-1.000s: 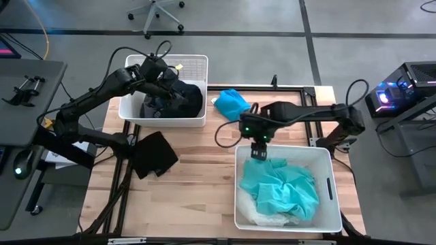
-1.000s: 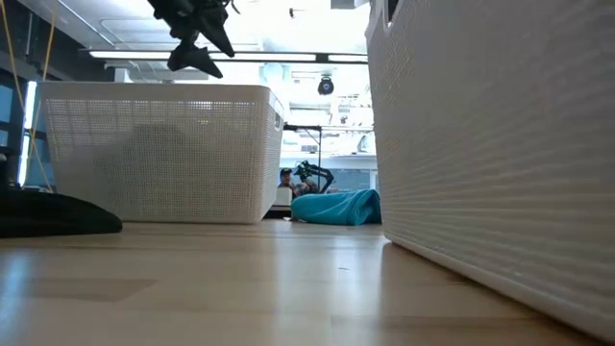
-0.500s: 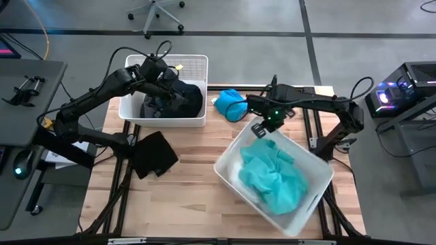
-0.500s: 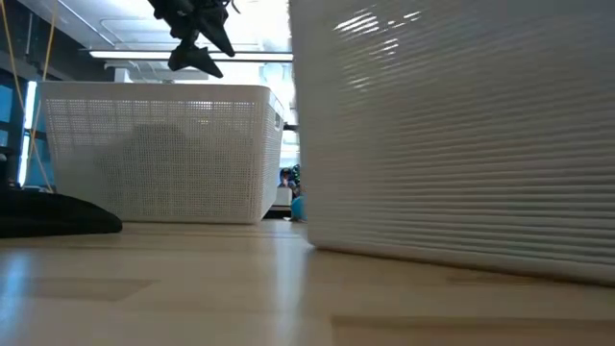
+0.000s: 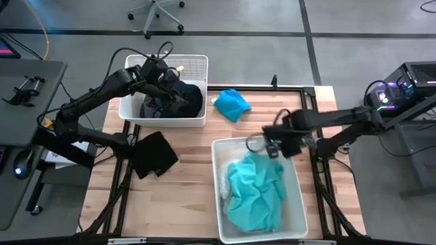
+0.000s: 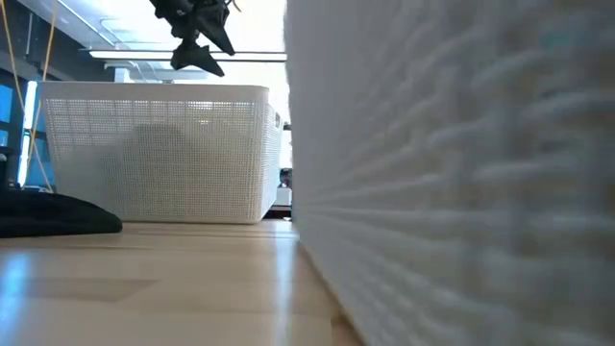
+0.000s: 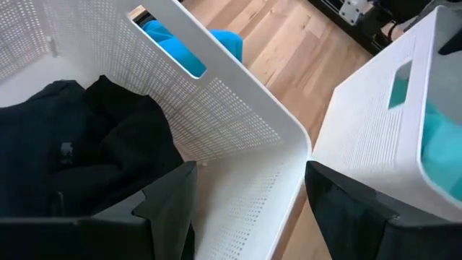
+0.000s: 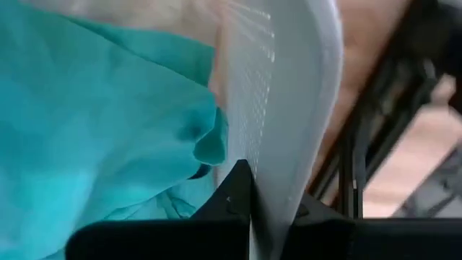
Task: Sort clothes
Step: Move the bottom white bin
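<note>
while the left pincer hangs over the far-left bin with its fingers spread wide and holding nothing, we've got the right pincer clamped on the far right corner of the near bin, one finger inside the wall and one outside. that bin now sits with its long axis running from the near edge of the surface to the far side, pretty much squared up. half a second ago it was skewed diagonally, and a second ago it lay wider than deep further to the right, so it's been swung round and dragged left.

clothes-wise: the turquoise garment is bunched inside the near bin, stretched along the bin's length. the dark clothes are piled in the far-left bin, same as before. a black garment lies flat on the surface near the left edge, and the bright blue garment sits crumpled on the surface just right of the far-left bin; neither has budged.
</note>
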Robot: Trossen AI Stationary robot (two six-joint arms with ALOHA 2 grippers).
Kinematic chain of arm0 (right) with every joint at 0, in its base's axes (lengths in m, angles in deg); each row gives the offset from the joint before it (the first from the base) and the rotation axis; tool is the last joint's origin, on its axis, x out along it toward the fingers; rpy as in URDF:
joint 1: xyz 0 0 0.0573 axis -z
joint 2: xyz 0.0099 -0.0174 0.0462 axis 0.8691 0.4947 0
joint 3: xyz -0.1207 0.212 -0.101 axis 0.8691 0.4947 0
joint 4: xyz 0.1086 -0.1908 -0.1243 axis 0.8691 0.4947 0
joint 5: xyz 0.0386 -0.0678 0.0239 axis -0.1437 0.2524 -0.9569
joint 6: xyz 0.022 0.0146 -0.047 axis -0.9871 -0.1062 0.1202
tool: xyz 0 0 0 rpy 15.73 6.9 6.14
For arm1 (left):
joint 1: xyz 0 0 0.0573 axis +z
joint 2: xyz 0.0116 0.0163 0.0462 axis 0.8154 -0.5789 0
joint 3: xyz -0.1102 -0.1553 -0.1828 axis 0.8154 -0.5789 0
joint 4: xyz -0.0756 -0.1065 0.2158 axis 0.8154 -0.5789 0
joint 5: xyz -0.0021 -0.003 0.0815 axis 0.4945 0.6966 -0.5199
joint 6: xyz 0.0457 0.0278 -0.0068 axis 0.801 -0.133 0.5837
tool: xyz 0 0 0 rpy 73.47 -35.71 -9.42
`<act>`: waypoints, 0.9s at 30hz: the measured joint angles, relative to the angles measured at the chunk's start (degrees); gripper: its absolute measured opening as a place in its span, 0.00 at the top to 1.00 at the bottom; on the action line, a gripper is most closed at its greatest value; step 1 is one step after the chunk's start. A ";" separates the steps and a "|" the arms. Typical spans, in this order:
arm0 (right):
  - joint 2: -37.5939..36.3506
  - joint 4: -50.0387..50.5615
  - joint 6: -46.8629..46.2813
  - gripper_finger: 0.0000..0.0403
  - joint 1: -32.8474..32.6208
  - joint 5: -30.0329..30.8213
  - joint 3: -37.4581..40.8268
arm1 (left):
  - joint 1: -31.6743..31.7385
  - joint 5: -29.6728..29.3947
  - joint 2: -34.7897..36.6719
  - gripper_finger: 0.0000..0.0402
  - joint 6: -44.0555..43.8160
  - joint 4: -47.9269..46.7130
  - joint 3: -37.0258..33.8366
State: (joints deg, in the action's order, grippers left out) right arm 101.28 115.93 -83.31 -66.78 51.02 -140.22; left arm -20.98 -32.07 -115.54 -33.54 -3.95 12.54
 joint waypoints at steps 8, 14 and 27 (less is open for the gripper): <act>-8.52 1.03 -16.92 0.99 -8.14 3.90 1.98 | -0.86 0.03 0.00 0.39 0.51 0.07 0.00; -13.38 0.37 -16.82 0.88 -7.30 10.85 -3.60 | -0.83 0.02 0.00 0.39 0.46 0.02 0.00; -13.46 -15.44 23.79 0.47 14.52 12.93 -9.20 | -0.83 0.00 0.00 0.39 -0.83 0.34 0.00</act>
State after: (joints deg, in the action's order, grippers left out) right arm 87.81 100.49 -59.51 -52.25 63.95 -149.43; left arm -21.81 -32.07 -115.54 -34.37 -3.61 12.54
